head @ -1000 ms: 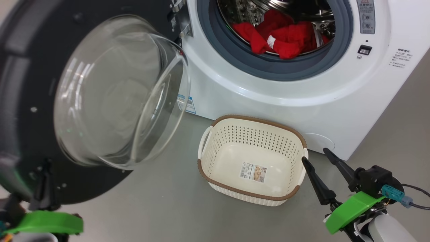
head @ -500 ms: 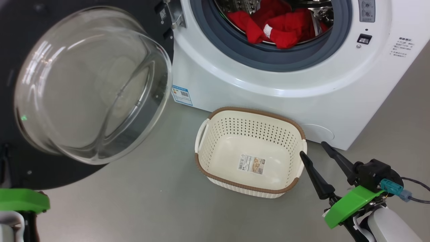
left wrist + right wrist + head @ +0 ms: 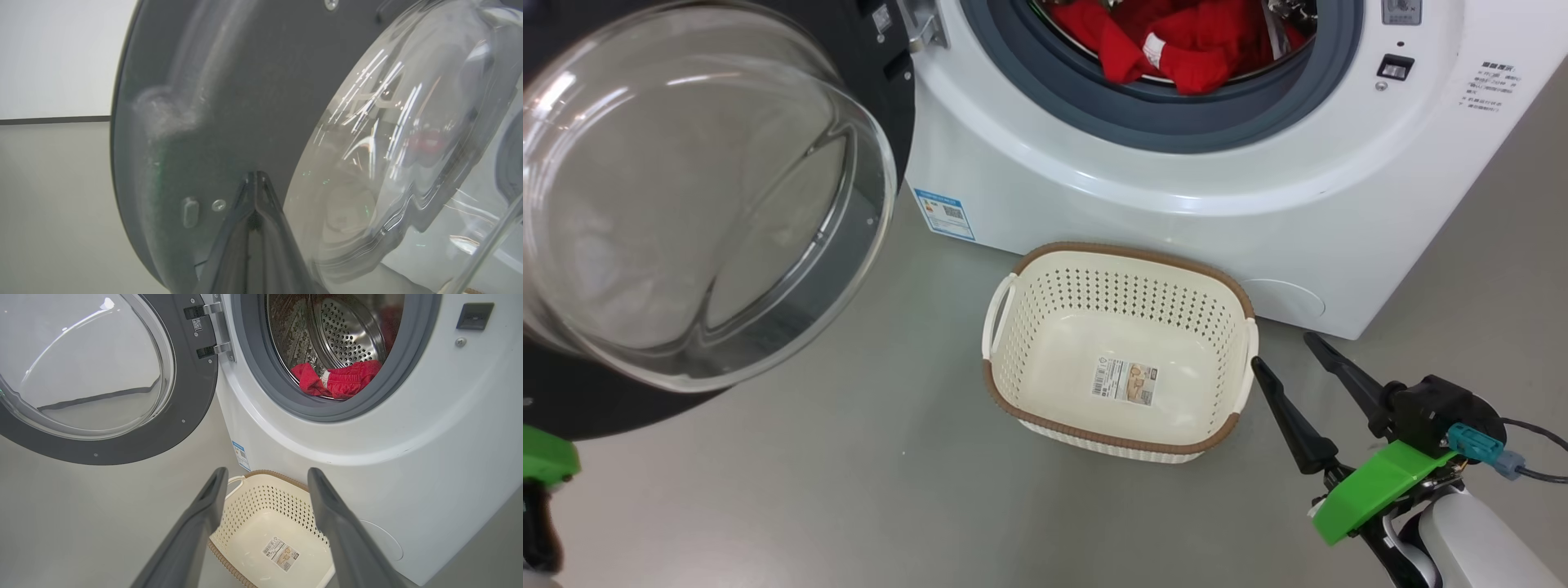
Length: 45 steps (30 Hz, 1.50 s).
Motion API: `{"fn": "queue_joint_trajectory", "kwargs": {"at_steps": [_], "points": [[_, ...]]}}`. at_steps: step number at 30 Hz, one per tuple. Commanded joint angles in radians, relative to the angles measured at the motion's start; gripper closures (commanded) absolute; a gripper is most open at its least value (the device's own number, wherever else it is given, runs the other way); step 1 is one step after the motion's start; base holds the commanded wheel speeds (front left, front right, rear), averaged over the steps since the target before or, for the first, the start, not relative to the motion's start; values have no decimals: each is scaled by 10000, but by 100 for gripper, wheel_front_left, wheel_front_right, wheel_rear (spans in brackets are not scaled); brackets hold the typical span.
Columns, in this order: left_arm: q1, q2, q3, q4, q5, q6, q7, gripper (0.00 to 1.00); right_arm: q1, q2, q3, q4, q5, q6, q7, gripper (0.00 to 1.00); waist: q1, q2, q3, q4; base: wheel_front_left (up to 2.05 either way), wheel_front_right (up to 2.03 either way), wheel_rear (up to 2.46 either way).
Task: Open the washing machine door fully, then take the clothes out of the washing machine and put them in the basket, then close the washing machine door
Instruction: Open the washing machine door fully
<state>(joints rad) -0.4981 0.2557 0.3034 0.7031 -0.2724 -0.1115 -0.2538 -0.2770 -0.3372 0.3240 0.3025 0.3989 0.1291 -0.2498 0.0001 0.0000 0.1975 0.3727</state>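
The washing machine [image 3: 1176, 196] stands with its washing machine door [image 3: 686, 204] swung out to the left, glass bowl facing me. Red clothes [image 3: 1176, 45] lie in the drum mouth and also show in the right wrist view, clothes [image 3: 339, 379]. The cream basket [image 3: 1127, 302] sits on the floor in front of the washer with nothing in it but its label. My right gripper [image 3: 1282, 349] is open just right of the basket, hovering over it in the right wrist view [image 3: 267, 471]. My left gripper [image 3: 255, 179] is shut, its tip close to the door's [image 3: 229, 102] black inner face; contact is unclear.
Grey floor [image 3: 849, 490] spreads left of and in front of the basket. The open door overhangs the floor at the left. A blue energy label [image 3: 943, 214] marks the washer's lower left corner. The left arm's green bracket [image 3: 543, 457] sits at the view's left edge.
The head view has shifted. The door has swung wider to the left, showing more of its glass face. My left arm has slid off to the left; the right gripper has kept its place.
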Motion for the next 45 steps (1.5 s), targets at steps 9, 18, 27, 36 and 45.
{"fn": "queue_joint_trajectory", "kwargs": {"at_steps": [9, 18, 27, 36, 45], "points": [[-1157, 1014, 861, 802, 287, -107, -80, 100, -338, -118, 303, -191, -154, 16, -120, 0, -1, 0, 222, -156, 0, 0, 0], [-986, 711, 977, 564, 360, -174, -80, 100, -373, -112, 285, -133, -115, 16, -120, 0, -1, 0, 96, -130, 0, 0, 0], [162, -48, 420, -556, -63, -189, -80, 67, -261, -86, 233, -164, -82, 16, -120, 0, -1, 0, -220, -83, 0, 0, 0], [1599, -782, 112, -1904, -171, -190, -80, 0, -77, -107, 122, -182, 6, 16, -120, 0, -1, 0, -571, -87, 0, 0, 0], [2635, -1135, -418, -2835, -149, -191, -80, 0, 115, -128, -46, -267, 43, 16, -120, 0, -1, 0, -812, -214, 0, 0, 0]]}}
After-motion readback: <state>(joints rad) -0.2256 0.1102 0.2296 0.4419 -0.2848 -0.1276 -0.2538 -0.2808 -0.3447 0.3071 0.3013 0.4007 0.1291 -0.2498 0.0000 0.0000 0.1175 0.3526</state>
